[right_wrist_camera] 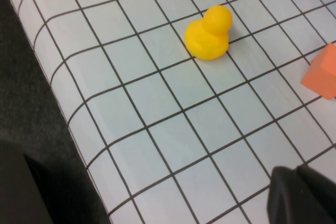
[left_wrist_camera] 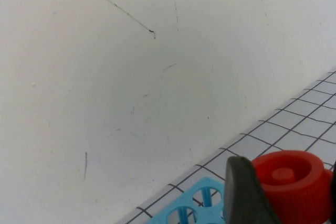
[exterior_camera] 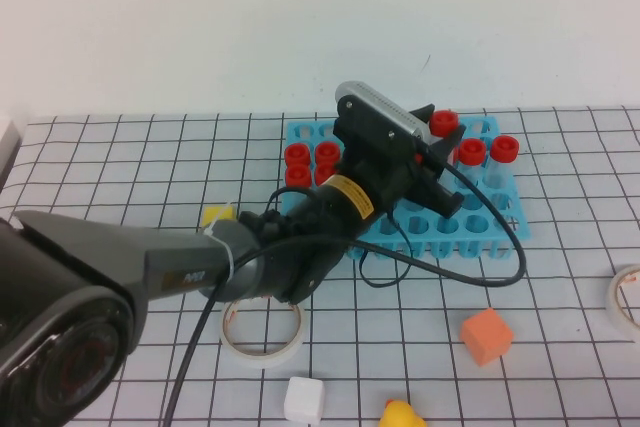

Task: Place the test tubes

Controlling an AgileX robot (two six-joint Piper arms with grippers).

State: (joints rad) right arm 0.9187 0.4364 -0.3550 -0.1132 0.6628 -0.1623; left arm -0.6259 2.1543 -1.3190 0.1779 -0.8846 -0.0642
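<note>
On the high view my left arm lies across the gridded worktop (exterior_camera: 120, 147) and covers the middle of the blue rack (exterior_camera: 500, 232). The left gripper (exterior_camera: 441, 133) hangs over the rack's far side, jaws narrowed on a red-capped test tube (exterior_camera: 443, 124). The tube's glass is hidden. I count six other capped tubes (exterior_camera: 297, 155) standing in the rack. A yellow label (exterior_camera: 349, 197) on the arm carries print too small for me to read.

On the left wrist view only the tube's red cap (left_wrist_camera: 289, 182) shows, pinched against a dark finger (left_wrist_camera: 244, 195), with a cut-off corner of the rack beside it.

On the right wrist view the right gripper (right_wrist_camera: 303, 196) is a dark block at the frame's corner, jaws closed together, above the worktop's near edge. A yellow duck (right_wrist_camera: 210, 34) sits nearby, and an orange cube (right_wrist_camera: 323, 74) is cut off.
</note>
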